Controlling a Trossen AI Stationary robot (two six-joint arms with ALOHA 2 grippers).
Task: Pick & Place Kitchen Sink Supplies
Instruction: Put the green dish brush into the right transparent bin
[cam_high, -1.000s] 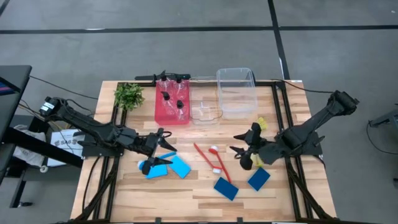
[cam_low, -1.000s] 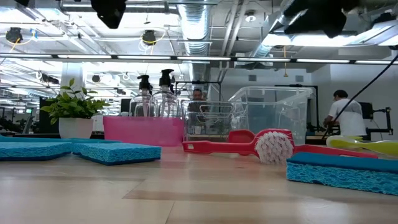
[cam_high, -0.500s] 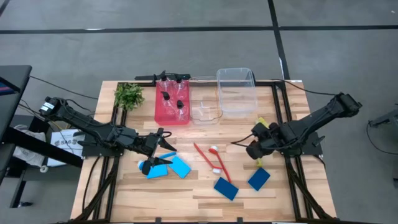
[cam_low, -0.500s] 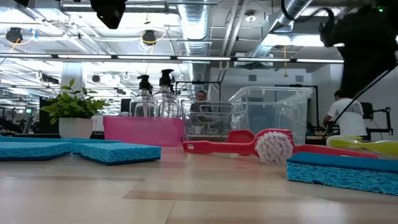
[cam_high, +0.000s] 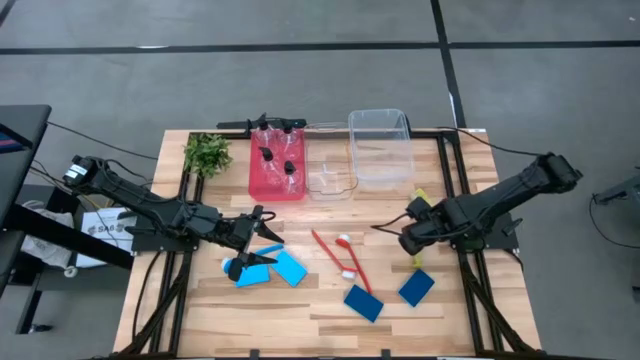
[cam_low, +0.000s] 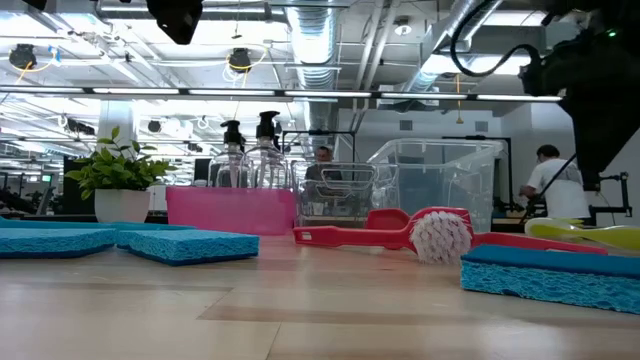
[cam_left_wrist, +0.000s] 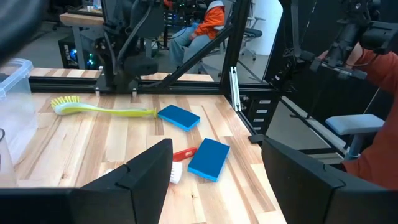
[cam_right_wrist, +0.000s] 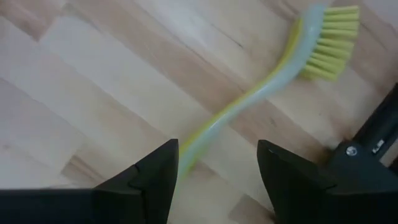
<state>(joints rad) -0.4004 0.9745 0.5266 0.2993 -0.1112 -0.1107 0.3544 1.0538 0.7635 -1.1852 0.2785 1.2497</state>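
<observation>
as right gripper (cam_right_wrist: 212, 171) swings down over yellow-green brush (cam_right_wrist: 261, 93) near table's right edge, fingers spread, empty: grab next. left gripper (cam_left_wrist: 214, 171) open, empty, idle.

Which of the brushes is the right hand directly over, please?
The yellow-green brush: the right hand hangs open over its handle. The red brushes lie mid-table, away from it.

From my right wrist camera I see the right gripper (cam_right_wrist: 214, 177), its two dark fingers (cam_right_wrist: 155, 180) spread apart, above the light wooden slat table (cam_right_wrist: 93, 81). A slim yellow-green long-handled brush (cam_right_wrist: 261, 87) lies between them, bristles pointing toward two o'clock, beside a black metal frame rail (cam_right_wrist: 373, 143).
</observation>
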